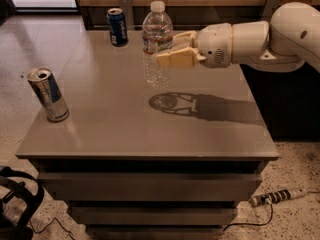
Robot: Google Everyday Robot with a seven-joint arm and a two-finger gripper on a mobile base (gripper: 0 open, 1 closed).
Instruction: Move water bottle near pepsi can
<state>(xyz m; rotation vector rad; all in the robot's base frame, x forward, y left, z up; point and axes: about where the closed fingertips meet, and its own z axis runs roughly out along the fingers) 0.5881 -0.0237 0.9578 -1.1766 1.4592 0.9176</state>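
The water bottle (156,43) is clear with a white cap and a thin red-and-white label band. My gripper (167,50) is shut on its middle from the right and holds it upright in the air above the grey table (150,129); its shadow lies on the tabletop below. The pepsi can (117,27), dark blue with white lettering, stands upright at the table's back edge, a short way left of the bottle.
A slim silver-and-blue can (47,94) stands near the table's left front edge. The white arm (270,36) reaches in from the right. A power strip (277,196) and cable lie on the floor at the right; a dark object (17,204) sits at the lower left.
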